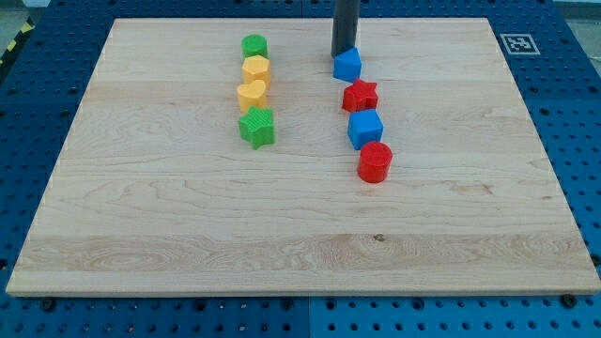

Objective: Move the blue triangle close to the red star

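The blue triangle (347, 65) lies near the view's top, a little right of the middle. The red star (360, 96) lies just below it, with a narrow gap or light contact between them; I cannot tell which. My tip (345, 53) is the lower end of a dark rod coming down from the view's top edge. It stands right behind the blue triangle, at its upper edge, and seems to touch it.
A blue cube (365, 129) and a red cylinder (375, 161) continue the column below the red star. To the left stands a second column: green cylinder (254, 45), yellow hexagon (255, 69), yellow heart (251, 94), green star (256, 128). A marker tag (515, 42) sits at the board's top right.
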You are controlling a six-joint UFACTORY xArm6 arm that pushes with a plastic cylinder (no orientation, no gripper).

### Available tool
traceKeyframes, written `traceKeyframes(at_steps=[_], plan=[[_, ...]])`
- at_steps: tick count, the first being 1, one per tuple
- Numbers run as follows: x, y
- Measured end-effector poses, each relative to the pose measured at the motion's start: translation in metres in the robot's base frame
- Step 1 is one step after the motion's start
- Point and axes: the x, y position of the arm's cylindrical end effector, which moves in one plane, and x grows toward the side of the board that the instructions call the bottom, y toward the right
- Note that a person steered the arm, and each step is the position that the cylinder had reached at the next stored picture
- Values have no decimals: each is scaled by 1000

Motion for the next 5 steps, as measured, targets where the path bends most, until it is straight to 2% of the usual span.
traceKeyframes(at_steps=[3,4,5], plan=[[10,0],[-25,2],[-35,29]])
